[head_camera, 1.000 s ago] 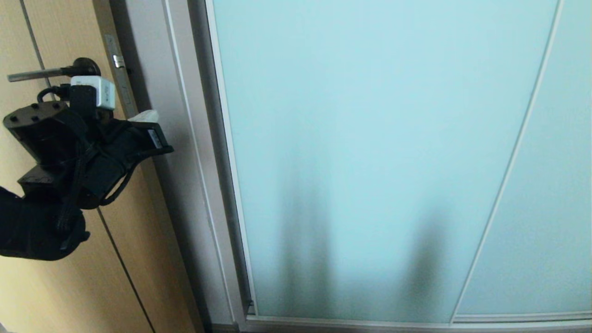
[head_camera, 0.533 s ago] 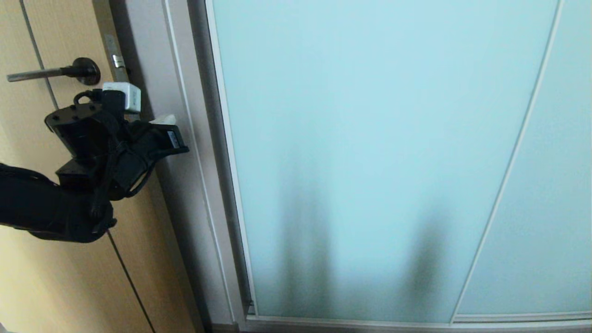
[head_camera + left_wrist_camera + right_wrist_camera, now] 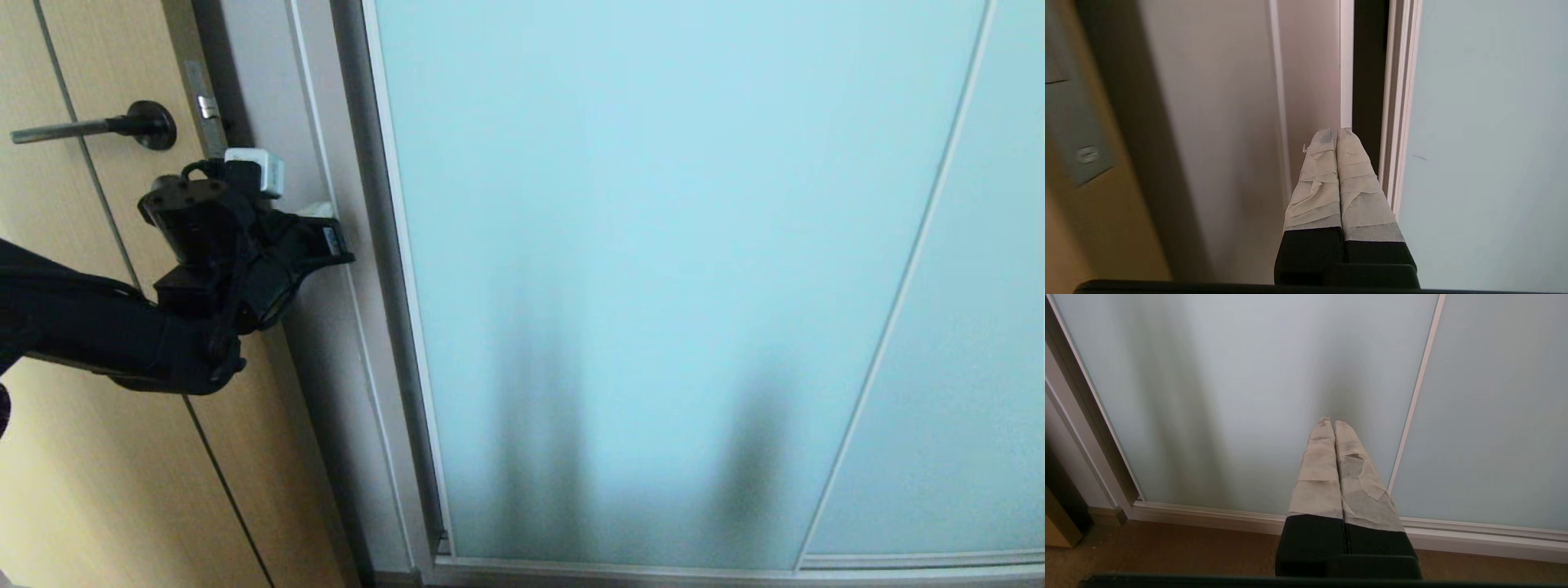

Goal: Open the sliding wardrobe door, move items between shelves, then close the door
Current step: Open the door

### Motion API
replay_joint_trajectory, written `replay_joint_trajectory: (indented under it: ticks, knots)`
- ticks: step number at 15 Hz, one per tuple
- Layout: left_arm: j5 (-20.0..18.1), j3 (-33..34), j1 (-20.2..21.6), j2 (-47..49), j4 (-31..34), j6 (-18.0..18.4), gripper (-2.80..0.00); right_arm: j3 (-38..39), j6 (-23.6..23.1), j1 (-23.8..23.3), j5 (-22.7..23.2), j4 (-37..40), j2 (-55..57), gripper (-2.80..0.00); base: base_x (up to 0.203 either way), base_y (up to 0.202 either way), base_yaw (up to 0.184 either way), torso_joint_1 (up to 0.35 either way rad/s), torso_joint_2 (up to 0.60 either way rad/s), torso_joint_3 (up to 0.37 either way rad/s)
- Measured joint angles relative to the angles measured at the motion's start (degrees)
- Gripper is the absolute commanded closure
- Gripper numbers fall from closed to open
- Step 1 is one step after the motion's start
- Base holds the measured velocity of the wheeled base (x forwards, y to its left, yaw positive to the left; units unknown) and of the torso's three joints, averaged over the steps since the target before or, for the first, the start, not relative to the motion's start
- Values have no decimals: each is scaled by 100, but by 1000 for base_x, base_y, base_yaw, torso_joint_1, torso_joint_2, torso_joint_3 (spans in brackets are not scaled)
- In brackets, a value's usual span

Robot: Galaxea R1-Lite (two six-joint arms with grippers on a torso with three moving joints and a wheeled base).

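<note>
A tan wooden door [image 3: 98, 457] with thin vertical grooves fills the room's left side, carrying a dark lever handle [image 3: 90, 127] on a round rose. A metal latch plate [image 3: 202, 102] sits in its edge. Beside it stands a pale grey-white door jamb [image 3: 318, 343]. Low down, brown wood flooring [image 3: 1167, 551] meets a white baseboard rail [image 3: 1216, 517]. Soft, even daylight.

The left arm [image 3: 90, 339] reaches in from the left edge of the head view, wrist raised, and its left gripper [image 3: 1336, 132] has both taped fingertips pressed together. The right gripper [image 3: 1329, 422] likewise has its fingers together, seemingly pointing forward and down.
</note>
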Motion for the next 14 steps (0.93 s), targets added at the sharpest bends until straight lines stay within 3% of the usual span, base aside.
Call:
replay_joint_trajectory:
  ticks: [14]
  knots:
    - [31,-1586,-254,956,814,5,0,0,0,0,1,1,0,0,0,0,0,0,0,0]
